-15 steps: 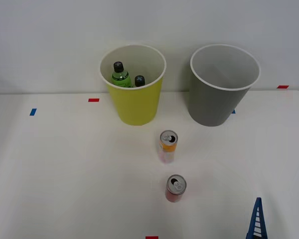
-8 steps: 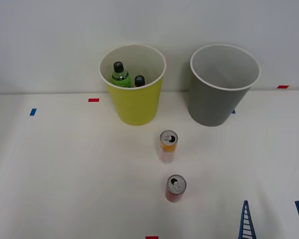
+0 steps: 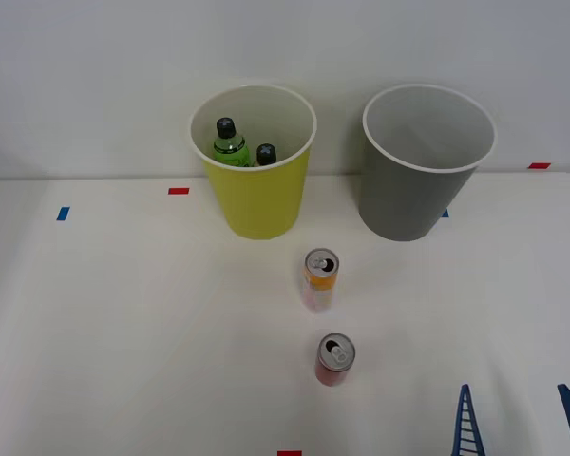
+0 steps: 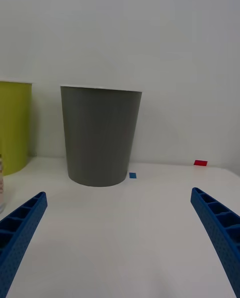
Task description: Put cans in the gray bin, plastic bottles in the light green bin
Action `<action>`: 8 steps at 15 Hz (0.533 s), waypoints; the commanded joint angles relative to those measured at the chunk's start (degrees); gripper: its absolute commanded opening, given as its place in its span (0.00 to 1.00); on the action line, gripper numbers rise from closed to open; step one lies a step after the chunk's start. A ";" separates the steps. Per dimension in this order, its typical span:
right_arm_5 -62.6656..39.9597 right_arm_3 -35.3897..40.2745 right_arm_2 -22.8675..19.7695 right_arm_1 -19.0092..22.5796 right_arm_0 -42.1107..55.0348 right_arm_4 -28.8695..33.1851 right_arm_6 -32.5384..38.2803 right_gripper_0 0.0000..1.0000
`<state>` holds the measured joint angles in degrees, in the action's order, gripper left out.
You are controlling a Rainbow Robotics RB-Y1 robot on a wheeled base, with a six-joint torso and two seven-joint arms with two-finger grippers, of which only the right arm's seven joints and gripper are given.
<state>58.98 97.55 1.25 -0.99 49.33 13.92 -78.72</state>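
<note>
Two cans stand upright on the white table in the front view: an orange-and-pale can (image 3: 320, 278) in the middle and a shorter red can (image 3: 333, 358) nearer me. At the back, the light green bin (image 3: 256, 195) holds two black-capped plastic bottles: a green one (image 3: 229, 143) and another with only its cap showing (image 3: 266, 154). The gray bin (image 3: 416, 190) stands to its right. My right gripper (image 3: 521, 423) is open at the table's near right, well right of the red can, with nothing between its fingers. In the right wrist view the gray bin (image 4: 100, 134) stands ahead between the open fingers (image 4: 22, 223).
Small red and blue tape marks dot the table: red (image 3: 178, 191) and blue (image 3: 63, 214) at the left, red (image 3: 539, 165) at the far right, red (image 3: 289, 453) at the near edge. A white wall rises right behind the bins.
One second ago a single blue finger showed at the bottom right. Now both fingers are in view, spread wide; they have shifted slightly since half a second ago. Cans and bins have not moved.
</note>
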 commanded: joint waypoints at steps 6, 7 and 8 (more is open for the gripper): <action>-0.10 0.01 -1.42 -0.01 -0.55 4.01 4.89 1.00; -0.01 0.01 -1.42 -0.01 -0.63 4.45 7.35 1.00; -0.01 0.01 -1.51 -0.01 -0.90 4.98 8.49 1.00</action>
<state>58.93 97.55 -0.17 -1.00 48.67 18.32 -71.59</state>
